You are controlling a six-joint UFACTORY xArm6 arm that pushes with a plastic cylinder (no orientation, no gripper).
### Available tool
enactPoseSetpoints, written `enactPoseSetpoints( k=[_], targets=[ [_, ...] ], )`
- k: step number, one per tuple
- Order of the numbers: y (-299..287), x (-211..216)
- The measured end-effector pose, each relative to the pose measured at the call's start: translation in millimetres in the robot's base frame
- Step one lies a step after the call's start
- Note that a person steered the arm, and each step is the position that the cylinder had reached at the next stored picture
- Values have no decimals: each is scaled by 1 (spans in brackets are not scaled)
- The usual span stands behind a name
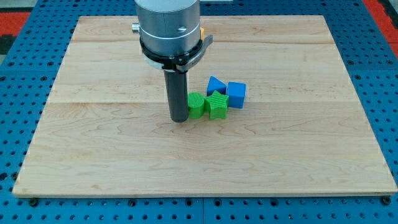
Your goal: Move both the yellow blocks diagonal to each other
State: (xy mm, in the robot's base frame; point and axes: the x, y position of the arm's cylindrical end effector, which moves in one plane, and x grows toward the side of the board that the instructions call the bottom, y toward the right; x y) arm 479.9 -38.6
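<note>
My tip (179, 119) rests on the wooden board (93, 137), touching or almost touching the left side of a green round block (196, 104). A green star-shaped block (217, 106) sits right beside that one. No yellow block shows whole. Only a small yellow sliver (202, 30) peeks out at the right edge of the arm's grey body, near the view's top. The arm hides whatever lies behind it.
A blue triangular block (215, 84) and a blue cube (236, 94) sit just above and to the right of the green blocks, clustered with them. A blue perforated table (25, 74) surrounds the board.
</note>
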Motion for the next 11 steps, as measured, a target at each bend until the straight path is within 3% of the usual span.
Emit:
enactPoseSetpoints(
  k=[5, 6, 7, 8, 10, 11],
  targets=[
    [0, 19],
    [-66, -65],
    [-120, -182],
    [-125, -261],
    [-44, -277],
    [-36, -288]
  ],
)
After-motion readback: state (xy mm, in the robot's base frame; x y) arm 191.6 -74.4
